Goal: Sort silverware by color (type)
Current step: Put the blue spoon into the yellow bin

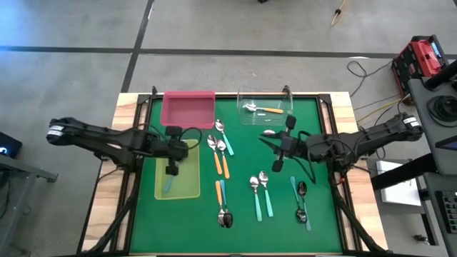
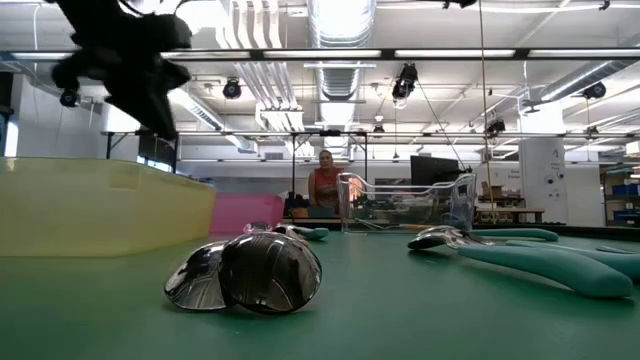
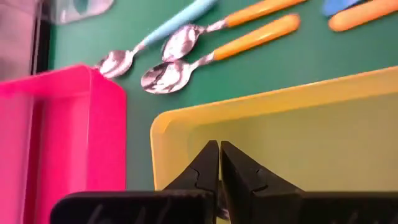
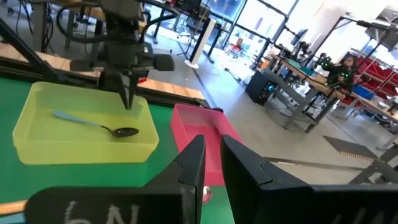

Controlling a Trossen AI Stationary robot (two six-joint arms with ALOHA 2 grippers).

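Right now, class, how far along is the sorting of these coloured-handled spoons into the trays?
Done: one light blue-handled spoon lies in the yellow-green tray, one orange-handled spoon in the clear tray. In hand: nothing; the left gripper is shut above the yellow-green tray. Left: spoons on the green mat.

The left arm covers part of the yellow tray (image 1: 187, 187).

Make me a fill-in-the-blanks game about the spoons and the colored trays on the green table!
1. The light blue spoon lies inside the ______ tray.
2. The clear tray holds one spoon with an ______ handle.
3. The pink tray holds ______ spoons.
4. The left gripper hangs over the yellow-green tray with its fingers ______.

Missing words: yellow-green; orange; no; shut
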